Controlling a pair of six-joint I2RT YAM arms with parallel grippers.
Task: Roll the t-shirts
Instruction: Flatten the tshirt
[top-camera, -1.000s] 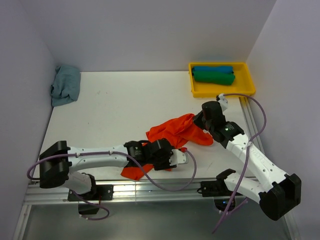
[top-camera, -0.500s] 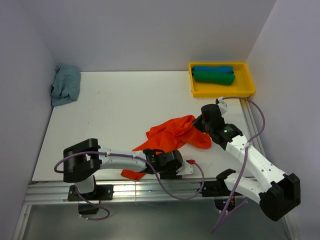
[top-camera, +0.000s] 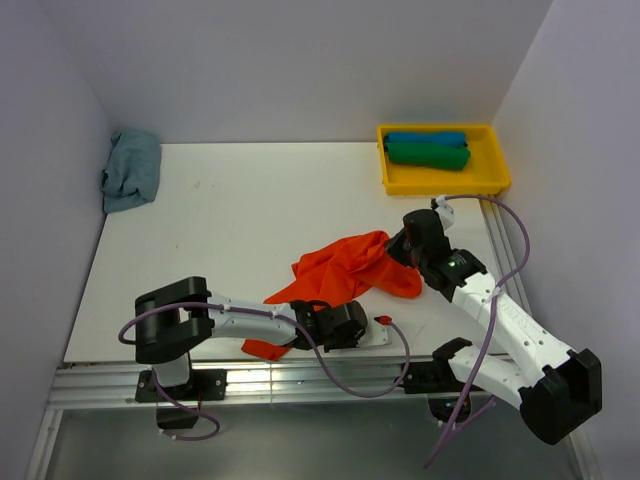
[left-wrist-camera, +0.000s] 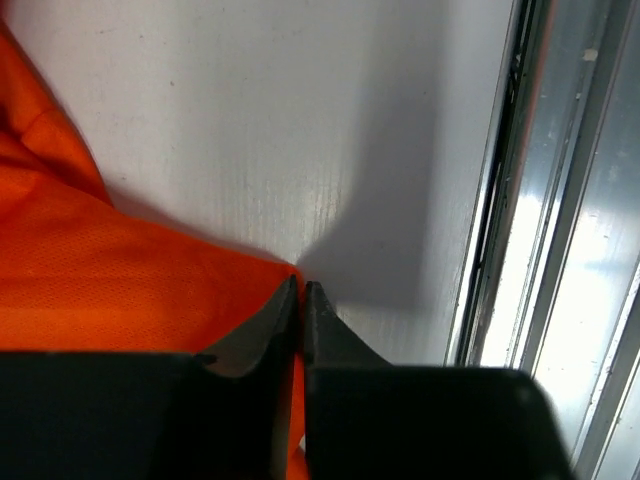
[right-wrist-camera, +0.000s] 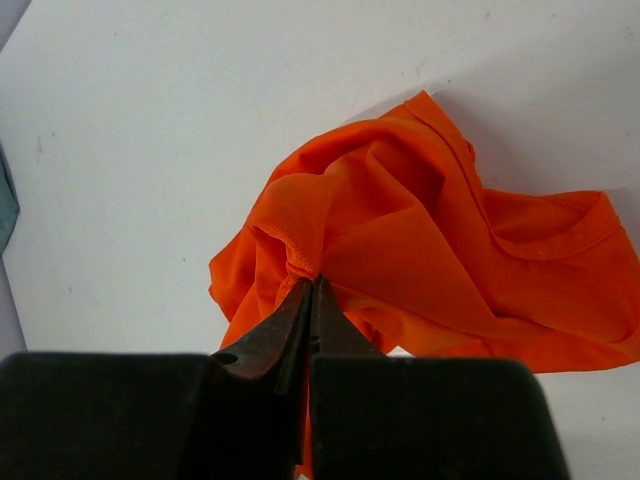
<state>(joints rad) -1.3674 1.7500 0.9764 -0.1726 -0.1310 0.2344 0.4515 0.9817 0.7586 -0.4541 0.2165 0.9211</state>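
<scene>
My left gripper (left-wrist-camera: 300, 290) is pinching the near edge of the shirt (left-wrist-camera: 110, 290), which is lying crumpled at the front of the table (top-camera: 230, 220). My right gripper (right-wrist-camera: 312, 285) is pinching a fold farther in. The far tray (top-camera: 494, 172) is holding a green roll (top-camera: 428, 155) and a blue roll (top-camera: 427, 138).

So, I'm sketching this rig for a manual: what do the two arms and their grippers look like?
The left arm and right arm have white shells, black joints and black bases. A purple cable loops along each. The right arm carries a small green light. The left gripper and right gripper have black fingers tapering to thin tips.
</scene>
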